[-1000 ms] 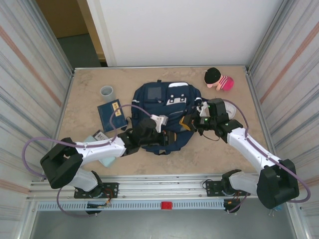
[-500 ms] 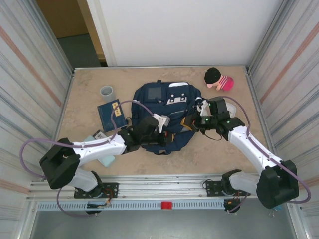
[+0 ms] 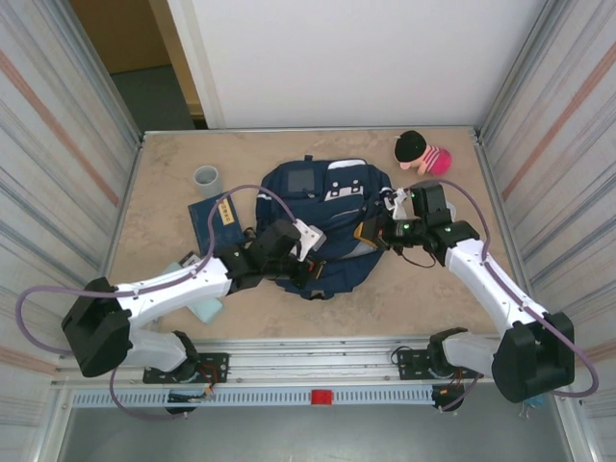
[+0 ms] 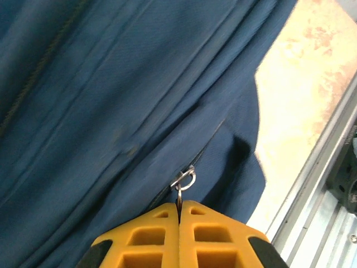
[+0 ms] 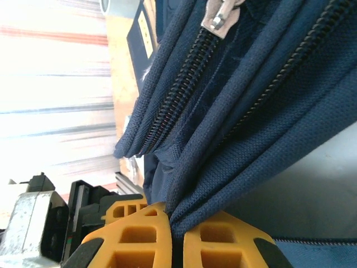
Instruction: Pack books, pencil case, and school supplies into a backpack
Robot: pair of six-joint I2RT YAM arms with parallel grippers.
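Note:
The navy backpack (image 3: 327,197) lies flat mid-table, its grey patch toward the far side. My left gripper (image 3: 300,269) is at its near-left edge, shut on a metal zipper pull (image 4: 183,180) beside a zipper line in the blue cloth (image 4: 111,100). My right gripper (image 3: 367,232) is at the backpack's right side, shut on a bunched fold of backpack fabric (image 5: 223,167) beside an open zipper (image 5: 173,106). The dark navy book (image 3: 213,220) with yellow marks lies left of the backpack, with its edge also in the right wrist view (image 5: 143,33). The pale teal pencil case (image 3: 205,308) lies partly under my left arm.
A grey cup (image 3: 207,177) stands beyond the book. A pink and black plush toy (image 3: 423,152) sits at the far right corner. Metal walls close in the table on both sides, and a rail (image 4: 318,184) runs along the near edge.
My left arm has swung its elbow out to the left and drawn the gripper slightly left along the backpack's near edge. The right gripper has shifted a little to the right, still holding fabric.

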